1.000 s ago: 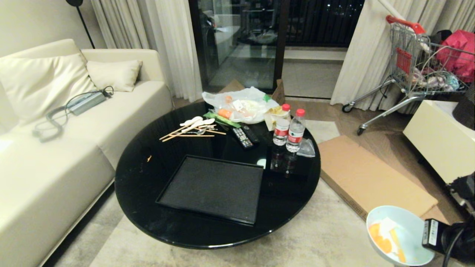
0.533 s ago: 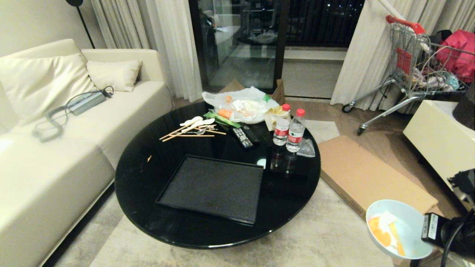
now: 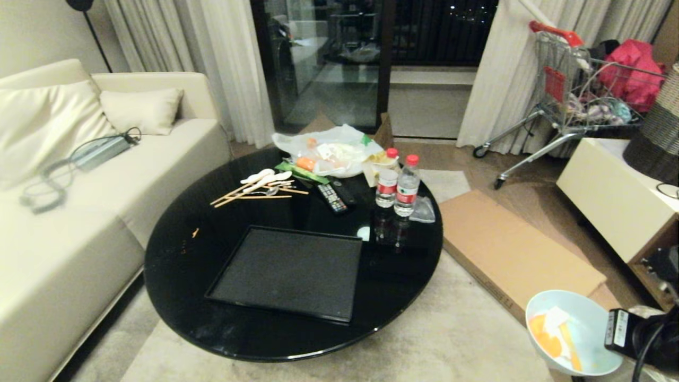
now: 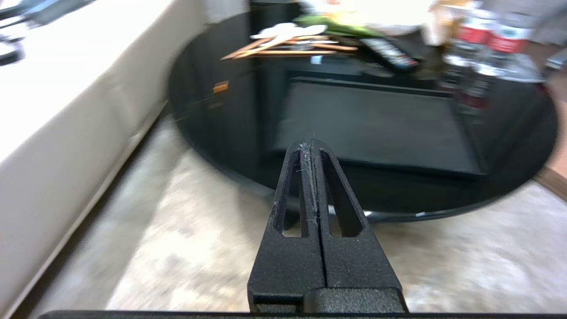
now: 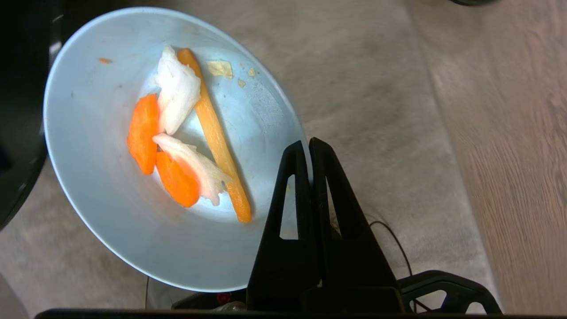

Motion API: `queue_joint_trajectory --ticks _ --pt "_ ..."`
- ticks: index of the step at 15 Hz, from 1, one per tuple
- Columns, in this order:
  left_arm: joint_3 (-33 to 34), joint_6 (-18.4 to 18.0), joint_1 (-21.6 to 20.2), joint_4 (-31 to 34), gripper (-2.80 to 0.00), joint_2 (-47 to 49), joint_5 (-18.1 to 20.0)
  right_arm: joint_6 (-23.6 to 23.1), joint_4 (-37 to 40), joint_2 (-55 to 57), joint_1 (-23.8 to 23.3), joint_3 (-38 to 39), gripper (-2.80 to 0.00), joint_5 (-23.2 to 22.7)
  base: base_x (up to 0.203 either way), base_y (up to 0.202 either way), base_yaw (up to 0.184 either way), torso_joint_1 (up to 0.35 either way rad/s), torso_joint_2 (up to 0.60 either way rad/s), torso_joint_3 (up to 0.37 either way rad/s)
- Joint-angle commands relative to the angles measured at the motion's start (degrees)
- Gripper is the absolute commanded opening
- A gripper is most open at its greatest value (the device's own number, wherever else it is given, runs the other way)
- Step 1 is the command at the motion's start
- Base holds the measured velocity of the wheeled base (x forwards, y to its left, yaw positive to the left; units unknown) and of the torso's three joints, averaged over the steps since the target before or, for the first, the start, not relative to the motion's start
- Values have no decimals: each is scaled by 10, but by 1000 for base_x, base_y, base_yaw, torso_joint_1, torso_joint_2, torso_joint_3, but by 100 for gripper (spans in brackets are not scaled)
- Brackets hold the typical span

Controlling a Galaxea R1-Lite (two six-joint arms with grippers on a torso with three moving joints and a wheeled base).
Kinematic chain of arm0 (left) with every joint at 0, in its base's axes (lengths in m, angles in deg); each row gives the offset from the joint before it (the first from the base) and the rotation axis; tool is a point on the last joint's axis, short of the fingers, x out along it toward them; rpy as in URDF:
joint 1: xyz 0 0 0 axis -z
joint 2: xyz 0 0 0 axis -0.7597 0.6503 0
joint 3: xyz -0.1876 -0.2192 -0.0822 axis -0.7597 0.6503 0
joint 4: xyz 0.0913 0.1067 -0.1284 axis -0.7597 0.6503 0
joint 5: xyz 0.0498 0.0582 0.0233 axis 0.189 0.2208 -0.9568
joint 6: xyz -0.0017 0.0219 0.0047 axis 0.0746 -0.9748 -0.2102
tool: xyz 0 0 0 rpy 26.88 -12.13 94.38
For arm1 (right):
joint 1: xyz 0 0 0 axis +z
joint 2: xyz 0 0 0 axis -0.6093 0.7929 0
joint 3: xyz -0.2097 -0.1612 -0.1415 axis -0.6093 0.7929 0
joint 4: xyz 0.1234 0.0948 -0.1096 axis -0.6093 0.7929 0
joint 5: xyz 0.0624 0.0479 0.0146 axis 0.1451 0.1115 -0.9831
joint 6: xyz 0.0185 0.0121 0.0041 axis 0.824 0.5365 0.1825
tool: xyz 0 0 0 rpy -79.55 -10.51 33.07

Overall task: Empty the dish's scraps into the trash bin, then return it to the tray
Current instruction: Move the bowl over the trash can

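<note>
The pale blue dish [image 3: 589, 323] hangs tilted over the rug at the lower right of the head view, off the table. My right gripper [image 5: 308, 144] is shut on the dish's [image 5: 102, 199] rim. Orange and whitish scraps [image 5: 177, 133] lie inside it, and these scraps [image 3: 551, 334] also show from the head. The black tray [image 3: 286, 273] lies bare on the round black table, and the tray [image 4: 376, 119] lies ahead of my left gripper [image 4: 310, 142]. That gripper is shut on nothing, low over the rug before the table. The trash bin is partly in view behind my right gripper.
The round black table [image 3: 175, 276] carries two water bottles [image 3: 398, 185], remotes, chopsticks and a plastic bag. A cream sofa [image 3: 79, 223] stands left of it. Flat cardboard [image 3: 509, 249], a white cabinet [image 3: 610, 196] with a woven basket [image 3: 658, 127], and a shopping cart [image 3: 573, 90] are on the right.
The whole head view has slid left, so the camera has turned right and more of the cabinet and basket shows. The dish stays gripped at the lower right.
</note>
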Motion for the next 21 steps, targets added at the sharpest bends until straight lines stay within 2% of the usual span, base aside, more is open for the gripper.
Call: queue_joint_trajectory --ticks 1,21 --pt "0 0 0 0 -280 0 0 1 1 -3 -1 -3 -280 3 0 6 -159 8 6 2" --pt "0 0 0 0 -280 0 0 6 3 -9 -18 5 -280 11 1 11 -166 3 3 3"
